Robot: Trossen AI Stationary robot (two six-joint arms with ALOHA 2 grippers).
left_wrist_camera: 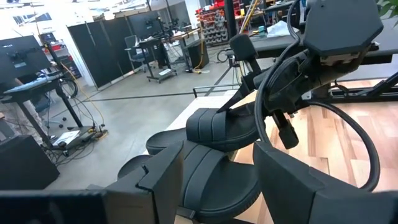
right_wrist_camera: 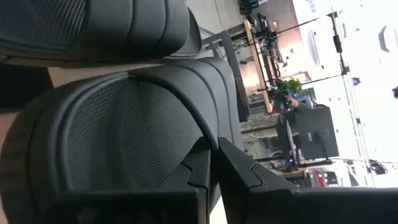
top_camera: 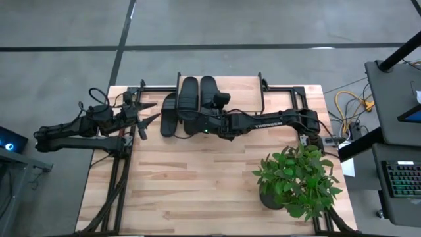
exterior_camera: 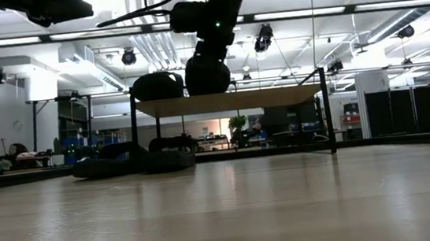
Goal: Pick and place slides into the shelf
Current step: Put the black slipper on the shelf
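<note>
Gripping slide (right_wrist_camera: pixel 124 124) — right end effector (right_wrist_camera: pixel 214 165)

light: bright overhead – ceiling glare | low view: backlit – silhouettes

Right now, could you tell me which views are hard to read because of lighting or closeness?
Low view: bright ceiling lights behind leave the shelf and slides as dark silhouettes. Right wrist view: two slides fill the left half of the frame; the window area beyond is washed out. High view: evenly lit. Left wrist view: near fingers loom large and soft.
</note>
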